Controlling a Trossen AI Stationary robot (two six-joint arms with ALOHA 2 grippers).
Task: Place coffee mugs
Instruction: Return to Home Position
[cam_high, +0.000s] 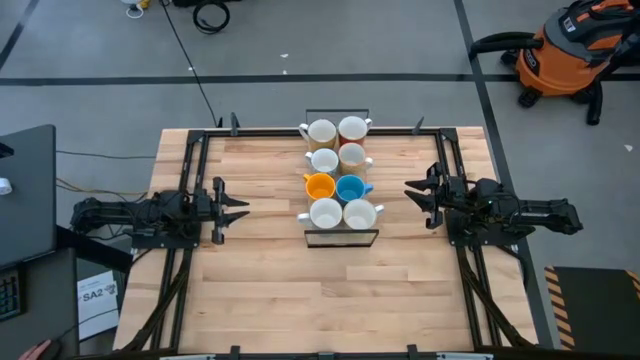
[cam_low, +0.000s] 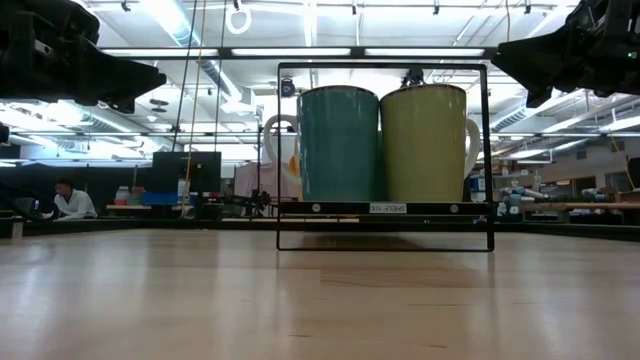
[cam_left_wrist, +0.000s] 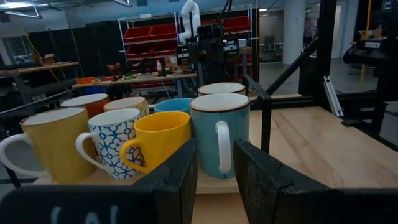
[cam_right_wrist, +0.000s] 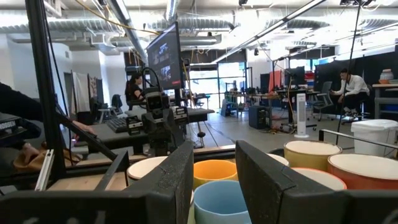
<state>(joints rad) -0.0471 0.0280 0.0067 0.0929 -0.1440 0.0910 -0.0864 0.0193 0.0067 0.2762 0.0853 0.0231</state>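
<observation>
Several coffee mugs (cam_high: 338, 172) stand upright in two rows on a black-framed tray (cam_high: 341, 238) at the table's middle. From above I see white, tan, orange (cam_high: 319, 186) and blue (cam_high: 350, 188) ones. The low view shows a teal mug (cam_low: 338, 143) and a pale green mug (cam_low: 424, 143) side by side. My left gripper (cam_high: 238, 208) hovers left of the tray, open, pointing level at the mugs (cam_left_wrist: 158, 140), with nothing between its fingers. My right gripper (cam_high: 413, 190) hovers right of the tray, open, facing the mugs (cam_right_wrist: 221, 202), with nothing between its fingers.
Black metal rails (cam_high: 190, 170) run along the table's left and right sides under both arms. Bare wood (cam_high: 330, 300) lies between the tray and the near edge. People sit at desks (cam_low: 70, 200) in the room beyond the table.
</observation>
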